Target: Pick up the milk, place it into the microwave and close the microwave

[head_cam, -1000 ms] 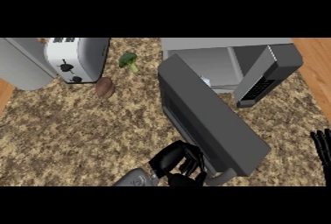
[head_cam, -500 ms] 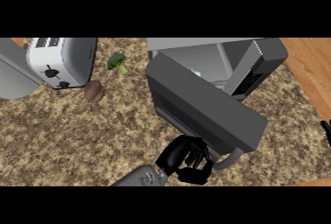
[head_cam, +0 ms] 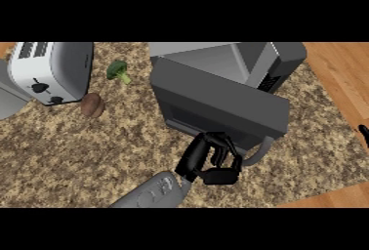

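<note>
Left robot hand (head_cam: 210, 161), black, fingers curling with nothing held, pressing against lower edge of dark grey microwave door (head_cam: 220, 105), just beside its curved grey handle (head_cam: 260, 154). Door standing partly open before the grey box-shaped microwave (head_cam: 249, 61). Milk not showing anywhere; cannot tell whether sitting inside. Right robot hand (head_cam: 363, 132) barely peeking at right edge; finger state cannot tell. Sitting on speckled granite desk (head_cam: 86, 151): silver toaster (head_cam: 54, 68), green broccoli floret (head_cam: 118, 71), brown round potato (head_cam: 92, 105).
</note>
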